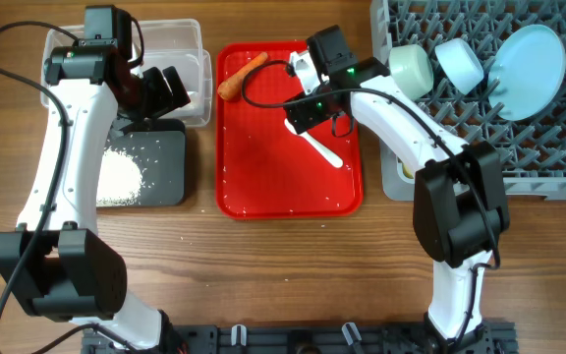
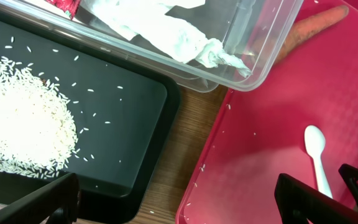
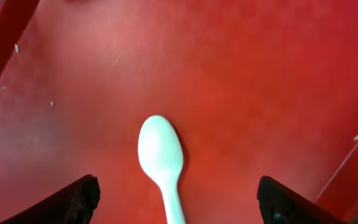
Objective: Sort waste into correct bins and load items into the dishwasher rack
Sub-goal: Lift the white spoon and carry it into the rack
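Fingers of my left claw (image 2: 176, 208) sit at the bottom of the left wrist view, spread wide with nothing between them. From overhead this claw hovers over where the clear tub (image 1: 190, 39) meets the black tray (image 1: 165, 167), toward the desk's (image 1: 263, 275) far left corner. Loose rice (image 1: 116, 175) is heaped on the left half of the black tray, with stray grains around it. The tub sits just beyond that tray at the far edge and holds crumpled tissue (image 2: 166, 31); a bit of red-and-white wrapper (image 2: 64, 5) shows at the frame top.

Mid-desk is the red tray (image 1: 263, 187). A carrot (image 1: 239, 77) lies in its far left corner, close beside the tub. The white spoon (image 1: 320, 146) lies on the tray's right half. My right claw (image 1: 303, 116) hangs above the spoon's bowl end, fingers wide apart, gripping nothing, with the spoon centred between them and untouched.

The grey rack (image 1: 558, 157) fills the desk's far right corner. Tipped among its pegs are the mint-green bowl (image 1: 411, 69), then the light blue bowl (image 1: 460, 61), then the pale blue plate (image 1: 526, 71), leaning on edge.
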`<state>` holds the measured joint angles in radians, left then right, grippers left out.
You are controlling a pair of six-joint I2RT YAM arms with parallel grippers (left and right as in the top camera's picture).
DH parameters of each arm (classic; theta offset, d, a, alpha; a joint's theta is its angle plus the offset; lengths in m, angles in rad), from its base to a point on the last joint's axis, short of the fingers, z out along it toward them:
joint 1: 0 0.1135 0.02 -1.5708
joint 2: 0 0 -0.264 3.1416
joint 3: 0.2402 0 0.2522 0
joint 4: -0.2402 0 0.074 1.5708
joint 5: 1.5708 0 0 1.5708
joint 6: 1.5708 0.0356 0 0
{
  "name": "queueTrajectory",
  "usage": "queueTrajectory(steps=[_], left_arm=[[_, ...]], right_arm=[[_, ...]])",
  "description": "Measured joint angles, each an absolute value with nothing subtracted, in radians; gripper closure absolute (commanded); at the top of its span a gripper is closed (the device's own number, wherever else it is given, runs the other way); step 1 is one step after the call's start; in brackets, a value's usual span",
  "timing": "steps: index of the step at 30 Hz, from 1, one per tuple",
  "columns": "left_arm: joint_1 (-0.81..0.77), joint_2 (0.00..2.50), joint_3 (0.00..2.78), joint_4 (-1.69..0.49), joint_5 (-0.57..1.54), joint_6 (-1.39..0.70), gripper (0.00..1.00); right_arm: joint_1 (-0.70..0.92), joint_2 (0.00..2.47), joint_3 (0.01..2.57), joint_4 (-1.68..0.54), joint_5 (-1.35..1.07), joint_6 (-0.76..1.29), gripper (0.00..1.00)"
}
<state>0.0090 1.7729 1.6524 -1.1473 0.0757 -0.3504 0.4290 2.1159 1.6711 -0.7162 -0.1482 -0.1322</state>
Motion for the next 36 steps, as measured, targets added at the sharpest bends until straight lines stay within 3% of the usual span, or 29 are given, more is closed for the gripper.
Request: queueTrajectory(steps=[7, 9, 11, 13, 19, 21, 24, 36], left_arm=[[0.009, 1.773, 1.652, -1.148, 0.076, -0.350, 0.00], [0.009, 1.773, 1.652, -1.147, 0.076, -0.350, 0.00], [0.009, 1.773, 1.652, -1.147, 0.076, -0.350, 0.00], [0.009, 1.773, 1.652, -1.147, 0.076, -0.350, 0.00], [0.009, 1.773, 1.652, -1.147, 0.076, -0.350, 0.00], [0.009, 1.773, 1.652, -1.147, 0.076, -0.350, 0.00], [0.009, 1.773, 1.652, -1.147, 0.076, -0.350, 0.00], [0.009, 1.773, 1.652, -1.148, 0.075, -0.350, 0.00]], right_arm=[[0.429, 2.225, 1.672, -0.761, -0.230, -0.167, 0.20], [0.429, 2.227, 1.671, -0.748, -0.247, -0.167, 0.32], [0.429, 2.238, 1.671, -0.732, -0.270, -0.174, 0.53], [0.427, 2.252, 1.681, -0.732, -0.282, -0.167, 0.65], [0.429, 2.268, 1.701, -0.734, -0.253, -0.102, 0.71], [0.431, 2.268, 1.708, -0.768, -0.235, -0.098, 0.78], [0.430, 2.268, 1.711, -0.819, -0.227, -0.091, 0.96], [0.392, 2.207, 1.729, -1.058, -0.194, -0.019, 0.96]])
